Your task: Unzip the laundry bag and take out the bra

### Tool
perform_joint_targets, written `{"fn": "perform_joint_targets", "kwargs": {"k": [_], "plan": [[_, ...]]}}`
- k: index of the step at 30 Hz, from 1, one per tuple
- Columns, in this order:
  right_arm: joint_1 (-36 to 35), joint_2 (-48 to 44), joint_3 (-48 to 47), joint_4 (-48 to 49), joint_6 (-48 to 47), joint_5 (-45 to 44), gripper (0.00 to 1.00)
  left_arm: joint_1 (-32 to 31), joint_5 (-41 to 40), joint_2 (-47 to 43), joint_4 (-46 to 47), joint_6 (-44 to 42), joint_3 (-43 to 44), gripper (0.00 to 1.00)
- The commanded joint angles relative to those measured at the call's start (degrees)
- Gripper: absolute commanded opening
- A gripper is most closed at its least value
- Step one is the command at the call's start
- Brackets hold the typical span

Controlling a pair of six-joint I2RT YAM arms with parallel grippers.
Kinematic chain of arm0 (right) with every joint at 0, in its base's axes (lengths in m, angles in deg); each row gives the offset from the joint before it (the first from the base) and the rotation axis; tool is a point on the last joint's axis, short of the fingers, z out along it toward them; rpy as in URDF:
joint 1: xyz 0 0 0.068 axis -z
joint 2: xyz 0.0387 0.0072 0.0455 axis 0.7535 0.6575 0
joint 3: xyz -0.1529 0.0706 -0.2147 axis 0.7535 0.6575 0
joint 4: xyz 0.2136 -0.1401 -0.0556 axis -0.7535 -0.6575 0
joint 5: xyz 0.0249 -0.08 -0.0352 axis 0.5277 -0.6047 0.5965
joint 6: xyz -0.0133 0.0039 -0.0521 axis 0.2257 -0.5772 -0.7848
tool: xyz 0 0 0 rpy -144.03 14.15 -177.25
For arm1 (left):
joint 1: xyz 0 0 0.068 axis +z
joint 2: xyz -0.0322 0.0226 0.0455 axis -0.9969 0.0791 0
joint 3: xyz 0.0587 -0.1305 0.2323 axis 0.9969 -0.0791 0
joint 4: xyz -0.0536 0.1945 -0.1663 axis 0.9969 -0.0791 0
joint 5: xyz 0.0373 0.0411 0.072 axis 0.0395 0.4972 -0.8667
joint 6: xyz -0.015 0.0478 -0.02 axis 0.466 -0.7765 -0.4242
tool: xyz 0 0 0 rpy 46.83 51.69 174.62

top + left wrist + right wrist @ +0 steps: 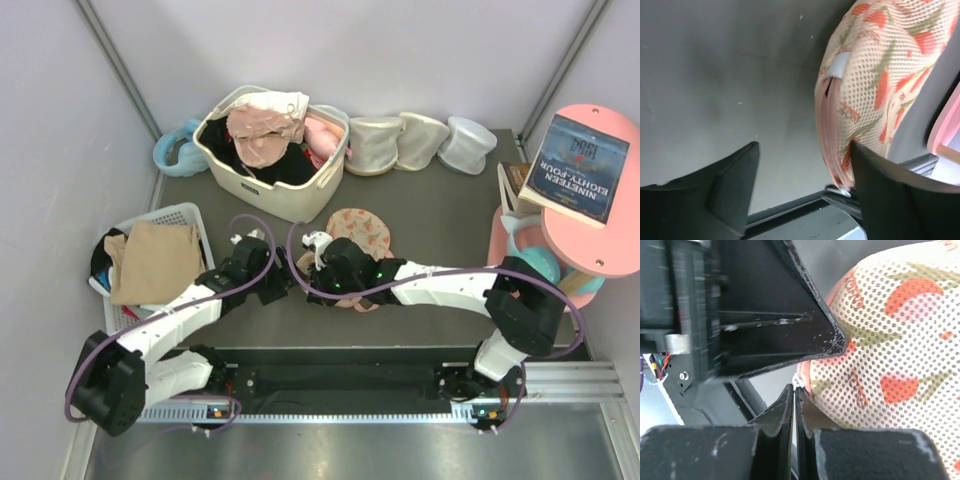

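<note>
The laundry bag [362, 230] is a peach-pink mesh pouch with orange-red print, lying in the middle of the table. It also shows in the left wrist view [880, 70] and the right wrist view [890, 355]. My right gripper [318, 264] [796, 388] is shut on the small white zip pull at the bag's left edge. My left gripper [287, 278] [805, 150] is open, and the bag's zipped edge [827, 140] stands between its fingers, close to the right one. One left finger [765, 325] crosses the top of the right wrist view. The bra is not in view.
A beige basket [300, 200] of pink and black clothes stands behind the bag. Three cream cups [420, 140] line the back. A white tray [190, 215] with tan cloth is at the left. A pink side table [620, 250] with a book [585, 165] is at the right.
</note>
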Motion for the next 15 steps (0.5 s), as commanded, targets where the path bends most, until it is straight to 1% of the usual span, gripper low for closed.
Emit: {"fn": "perform_joint_targets", "kwargs": {"k": [1,2,5,6,8,9,11,12,13,15], "plan": [[-1.4,-3.9,0.9,3.9,1.3,-1.3,0.00,-0.2,3.5,1.4,7.5,1.9,-1.2,0.70],[-1.5,-3.9,0.8,3.6,1.4,-1.5,0.00,-0.3,3.4,1.5,7.7,1.9,-1.3,0.60],[-1.7,-3.9,0.7,3.1,1.6,-2.0,0.00,-0.2,3.2,1.5,9.4,2.1,-1.8,0.44],[-1.9,-3.9,0.8,3.0,1.8,-2.1,0.00,-0.2,3.2,1.6,9.8,2.1,-1.9,0.37],[-1.9,-4.2,1.1,2.8,2.0,-2.1,0.00,-0.2,2.9,2.0,9.8,2.0,-1.8,0.29],[-1.9,-4.3,1.2,2.7,2.1,-2.2,0.00,-0.2,2.9,2.2,9.9,1.9,-1.7,0.21],[-1.9,-5.0,1.7,2.5,2.4,-2.7,0.00,-0.2,2.8,2.2,10.1,1.9,-1.8,0.13],[-1.9,-5.3,1.9,2.0,2.4,-3.0,0.00,-0.2,2.4,2.6,10.2,1.9,-1.8,0.05],[-1.9,-5.7,2.4,2.0,2.5,-3.3,0.00,-0.2,2.2,2.7,10.1,1.8,-1.7,0.02],[-1.9,-6.7,3.1,0.1,2.9,-4.6,0.00,0.3,0.8,3.0,9.7,1.6,-1.6,0.00]]}}
